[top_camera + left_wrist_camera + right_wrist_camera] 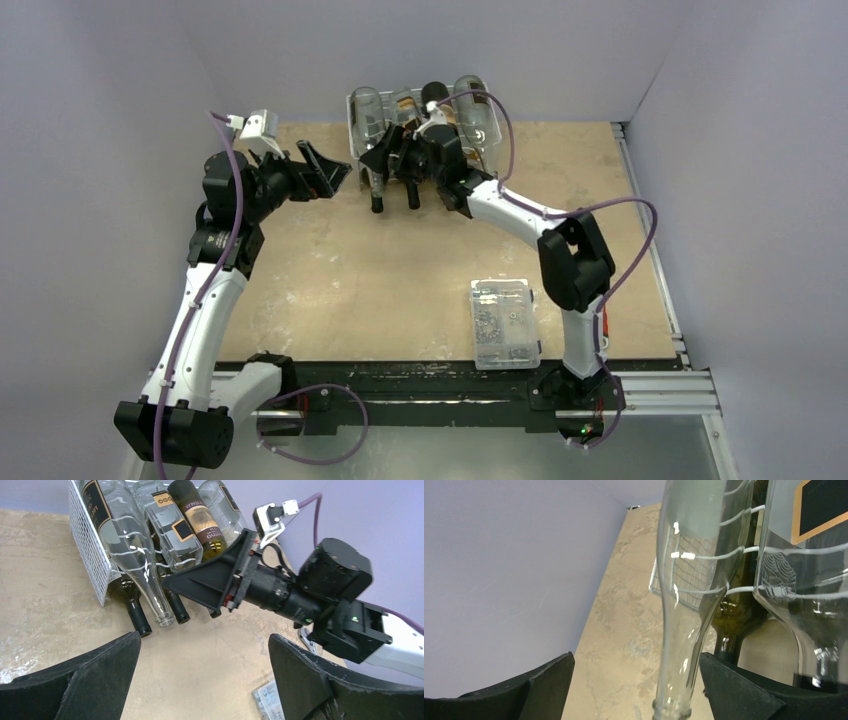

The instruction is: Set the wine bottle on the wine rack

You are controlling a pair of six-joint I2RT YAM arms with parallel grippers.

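The white wire wine rack (352, 125) stands at the table's back middle and holds several bottles, necks toward me. It also shows in the left wrist view (90, 550). A clear glass wine bottle (368, 112) lies in the rack's left upper cradle. In the right wrist view its neck (686, 630) hangs between my right gripper's (634, 680) spread fingers, close to the right finger (734, 685), not clamped. My right gripper (385, 160) is at the rack's front. My left gripper (335, 168) is open and empty, just left of the rack, over bare table (205, 665).
Dark bottles (197, 512) and two more clear ones (172, 530) fill the other cradles. Dark necks (135, 615) stick out under the rack. A clear plastic box of small parts (503, 322) lies at the near right. Grey walls enclose the table.
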